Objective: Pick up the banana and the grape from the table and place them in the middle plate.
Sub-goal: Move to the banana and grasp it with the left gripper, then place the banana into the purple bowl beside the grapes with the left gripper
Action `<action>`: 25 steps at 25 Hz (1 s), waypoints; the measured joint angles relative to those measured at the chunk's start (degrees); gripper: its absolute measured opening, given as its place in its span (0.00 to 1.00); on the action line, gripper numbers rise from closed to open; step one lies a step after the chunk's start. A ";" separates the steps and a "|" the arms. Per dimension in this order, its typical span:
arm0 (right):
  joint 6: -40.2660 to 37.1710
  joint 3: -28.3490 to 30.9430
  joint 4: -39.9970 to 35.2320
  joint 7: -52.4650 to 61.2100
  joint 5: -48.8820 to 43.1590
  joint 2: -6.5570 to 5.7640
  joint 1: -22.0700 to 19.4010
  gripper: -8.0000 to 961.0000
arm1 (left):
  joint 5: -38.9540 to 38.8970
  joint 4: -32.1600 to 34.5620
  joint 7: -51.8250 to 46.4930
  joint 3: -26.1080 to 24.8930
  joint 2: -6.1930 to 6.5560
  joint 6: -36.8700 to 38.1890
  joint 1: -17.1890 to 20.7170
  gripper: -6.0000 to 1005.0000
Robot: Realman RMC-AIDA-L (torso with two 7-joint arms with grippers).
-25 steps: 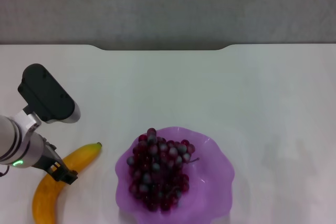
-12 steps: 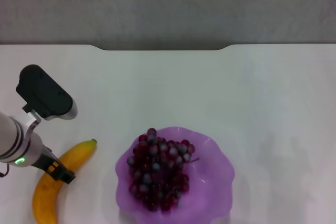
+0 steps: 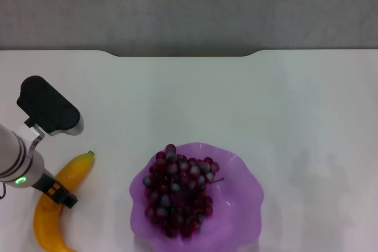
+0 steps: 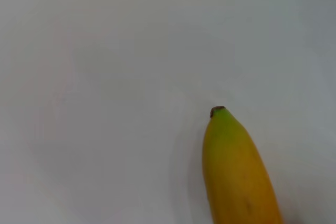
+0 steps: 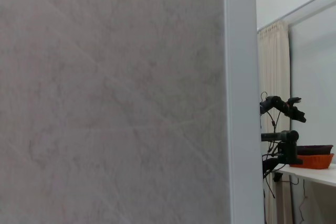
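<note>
The yellow banana (image 3: 42,223) is at the near left of the white table (image 3: 236,98), its small dark tip pointing toward the far right. My left gripper (image 3: 59,193) reaches across the banana's middle and is open above it. The left wrist view shows the banana's tip end (image 4: 236,177) over bare tabletop. The bunch of dark red-purple grapes (image 3: 177,190) lies in the purple scalloped plate (image 3: 242,205) at the near centre. My right gripper is out of view.
The table's notched far edge (image 3: 183,55) meets a grey wall. The right wrist view shows only a grey wall panel (image 5: 110,98) and a distant room.
The left gripper and the banana have moved together to the left, away from the plate; the banana's tip has swung left. The grapes and plate have not moved.
</note>
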 joint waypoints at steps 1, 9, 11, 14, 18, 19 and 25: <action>0.00 0.00 0.06 0.00 0.00 0.00 0.01 0.55 | 0.01 0.01 -0.03 0.00 -0.01 -0.02 -0.03 0.88; 0.00 0.00 0.15 0.00 0.04 0.00 0.00 0.55 | 0.75 0.18 -1.31 -0.01 -0.02 -0.22 -0.28 0.80; 0.00 0.00 0.11 0.00 0.05 0.00 0.00 0.55 | 0.76 0.44 -1.39 -0.05 0.01 -0.36 -0.55 0.76; 0.00 0.00 0.13 0.00 0.09 0.00 -0.01 0.55 | 0.75 0.44 -1.70 -0.09 0.15 -0.43 -0.77 0.69; 0.00 0.00 0.17 0.00 0.09 0.00 -0.01 0.55 | 0.75 -0.09 -1.73 -0.09 0.19 -0.42 -0.75 0.61; 0.00 0.00 0.18 0.00 0.09 0.00 -0.01 0.55 | 0.75 -0.32 -1.72 -0.09 0.20 -0.35 -0.65 0.59; 0.00 0.07 0.28 0.00 0.09 0.00 -0.01 0.55 | 0.82 -10.78 -1.69 -0.09 0.28 0.34 4.13 0.49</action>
